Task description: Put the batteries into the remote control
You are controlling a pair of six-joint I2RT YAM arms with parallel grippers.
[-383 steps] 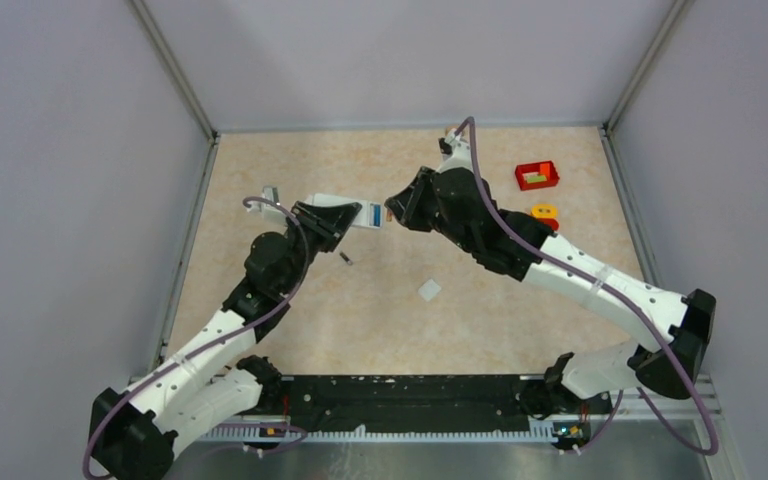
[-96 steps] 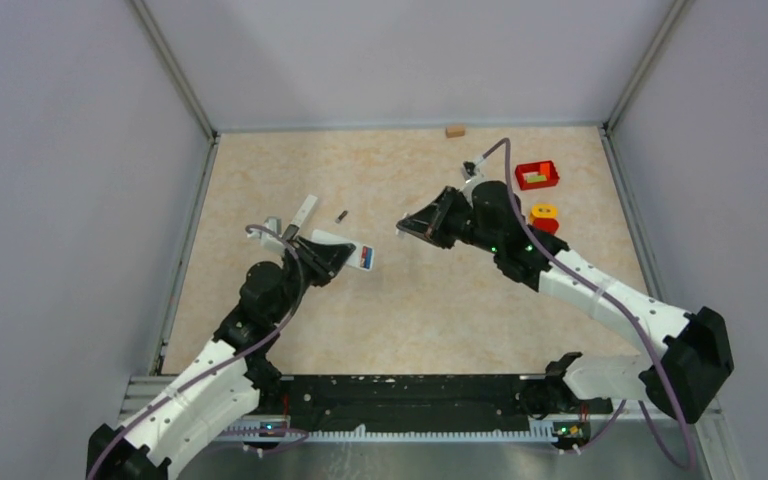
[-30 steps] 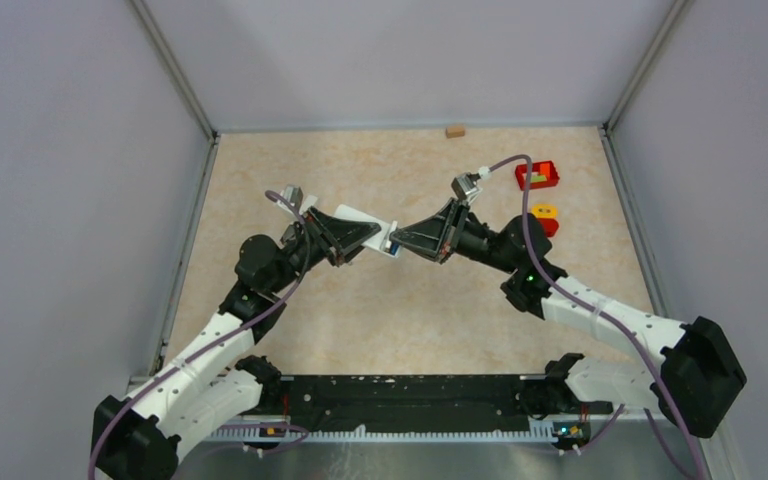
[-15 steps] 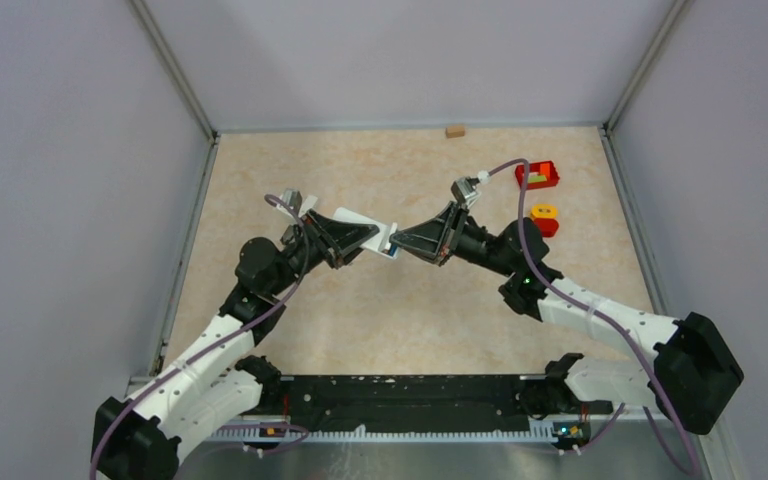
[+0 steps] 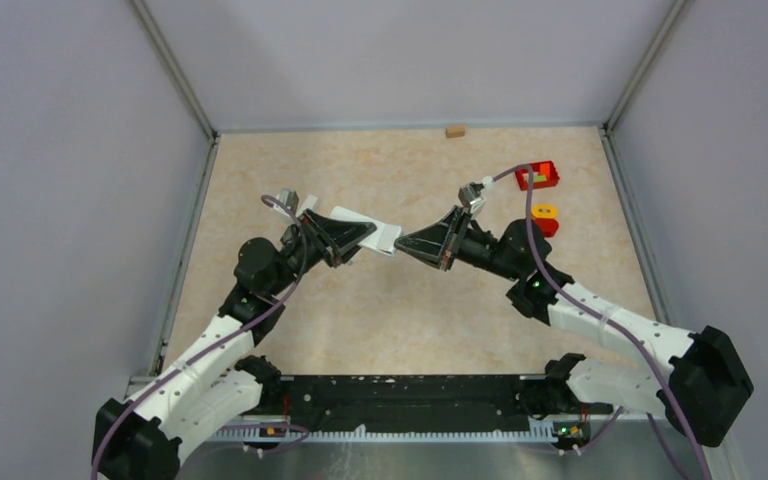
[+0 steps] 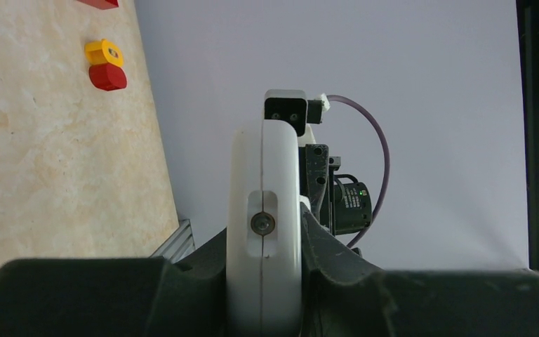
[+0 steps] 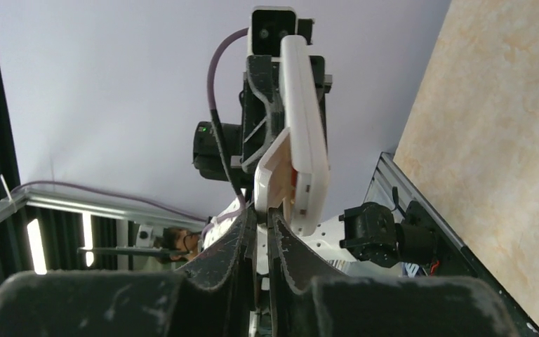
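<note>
We saw the left claw (image 5: 358, 233) clamped on the remote control (image 6: 263, 232), which it held edge-on, lifted clear of the tabletop (image 5: 410, 310) beneath it. At the remote's free end, the right claw (image 7: 260, 223) had its fingers almost pressed together around the lower edge of a thin white battery cover (image 7: 275, 174) that leaned half-open against the remote. Whether they truly pinched it, we could not tell.

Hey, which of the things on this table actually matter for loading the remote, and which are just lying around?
Job: remote control, gripped in the left fingers; no loose batteries visible.
Lying about: red bin, yellow-and-red block, small tan block at the far edge.
</note>
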